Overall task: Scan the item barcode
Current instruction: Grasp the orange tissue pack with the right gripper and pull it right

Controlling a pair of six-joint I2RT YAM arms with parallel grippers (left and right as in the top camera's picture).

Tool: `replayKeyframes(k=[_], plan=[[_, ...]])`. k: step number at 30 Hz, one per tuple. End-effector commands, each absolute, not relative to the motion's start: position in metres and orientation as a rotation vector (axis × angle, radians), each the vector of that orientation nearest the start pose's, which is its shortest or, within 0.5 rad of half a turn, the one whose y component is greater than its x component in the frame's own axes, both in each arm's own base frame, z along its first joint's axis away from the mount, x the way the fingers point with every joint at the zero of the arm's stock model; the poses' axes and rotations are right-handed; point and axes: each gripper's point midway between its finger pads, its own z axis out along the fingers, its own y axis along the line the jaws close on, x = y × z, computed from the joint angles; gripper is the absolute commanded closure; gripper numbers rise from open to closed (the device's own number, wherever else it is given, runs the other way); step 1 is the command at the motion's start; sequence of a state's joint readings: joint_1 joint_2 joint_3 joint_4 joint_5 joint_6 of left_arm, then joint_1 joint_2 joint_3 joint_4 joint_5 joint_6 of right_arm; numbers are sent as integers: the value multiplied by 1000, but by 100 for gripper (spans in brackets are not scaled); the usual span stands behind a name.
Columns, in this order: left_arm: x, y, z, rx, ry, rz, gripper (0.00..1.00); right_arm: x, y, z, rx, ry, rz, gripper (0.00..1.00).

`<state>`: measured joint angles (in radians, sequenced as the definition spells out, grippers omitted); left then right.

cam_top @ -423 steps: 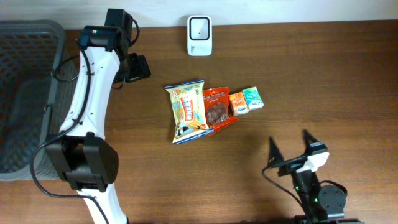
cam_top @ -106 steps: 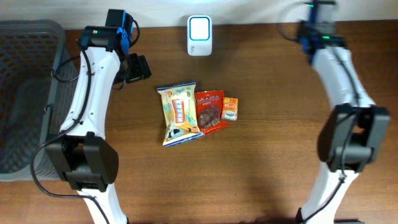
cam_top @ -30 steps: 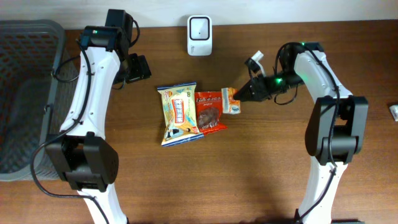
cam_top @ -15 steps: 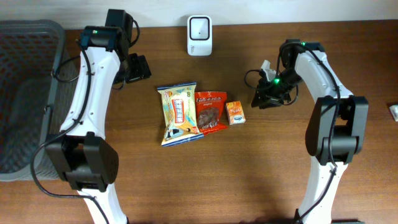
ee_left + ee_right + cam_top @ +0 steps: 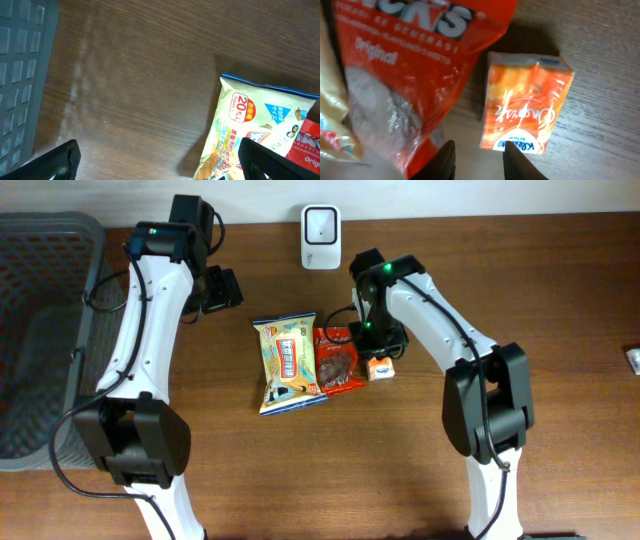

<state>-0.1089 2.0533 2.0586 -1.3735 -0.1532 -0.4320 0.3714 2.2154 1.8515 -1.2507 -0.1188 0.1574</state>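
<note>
Alignment for pickup likely explains the right pincer (image 5: 480,150) hanging narrowly parted, empty, over the orange carton (image 5: 525,105); left pincer (image 5: 159,150) sits wide, well apart from it.

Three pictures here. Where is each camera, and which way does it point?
Overhead: above the table, looking straight down; left arm and right arm show.
Left wrist: on the left gripper, facing down at wood and the yellow bag; both fingertips show.
Right wrist: on the right gripper, close over the orange carton; fingertips show.
Shared: all three show the red bag.
</note>
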Motion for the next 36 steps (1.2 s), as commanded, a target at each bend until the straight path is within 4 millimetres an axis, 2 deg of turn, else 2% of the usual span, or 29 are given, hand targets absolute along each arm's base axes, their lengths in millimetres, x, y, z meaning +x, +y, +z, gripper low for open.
replayKeyframes(k=[1, 7, 8, 9, 10, 12, 14, 17, 19, 21, 23, 26, 27, 30, 32, 33, 34, 36], plan=[[437, -22, 170, -501, 2860, 129, 1, 383, 159, 38, -244, 3190, 24, 69], [437, -22, 170, -501, 2859, 128, 1, 380, 159, 12, -232, 3185, 41, 69], [437, -22, 170, -501, 2860, 129, 1, 379, 158, 10, -218, 3187, 40, 74], [437, -22, 170, -501, 2860, 129, 1, 379, 158, 10, -215, 3187, 37, 90], [437, -22, 170, -501, 2860, 129, 1, 380, 157, 10, -211, 3184, 30, 96], [437, -22, 170, -501, 2860, 129, 1, 383, 158, 16, -210, 3179, 34, 96], [437, -22, 170, -501, 2860, 129, 1, 388, 159, 33, -186, 3182, 83, 96], [437, -22, 170, -501, 2860, 129, 1, 412, 160, 64, -144, 3129, 329, 96], [437, -22, 170, -501, 2860, 129, 1, 417, 171, 80, -201, 3072, 666, 96], [437, -22, 170, -501, 2860, 129, 1, 421, 168, 88, -225, 3019, 848, 96], [437, -22, 170, -501, 2860, 129, 1, 426, 153, 86, -160, 3005, 891, 96], [437, -22, 170, -501, 2860, 129, 1, 423, 158, 95, -141, 2864, 1283, 96], [437, -22, 170, -501, 2860, 129, 1, 422, 154, 91, -103, 2823, 1371, 96], [437, -22, 170, -501, 2860, 129, 1, 412, 134, 72, 39, 2799, 1486, 96], [437, -22, 170, -501, 2860, 129, 1, 404, 113, 58, 165, 2769, 1553, 96], [437, -22, 170, -501, 2860, 129, 1, 402, 104, 53, 208, 2772, 1547, 93], [437, -22, 170, -501, 2860, 129, 1, 400, 89, 44, 256, 2806, 1486, 85], [437, -22, 170, -501, 2860, 129, 1, 395, 57, 27, 385, 2901, 1317, 79]])
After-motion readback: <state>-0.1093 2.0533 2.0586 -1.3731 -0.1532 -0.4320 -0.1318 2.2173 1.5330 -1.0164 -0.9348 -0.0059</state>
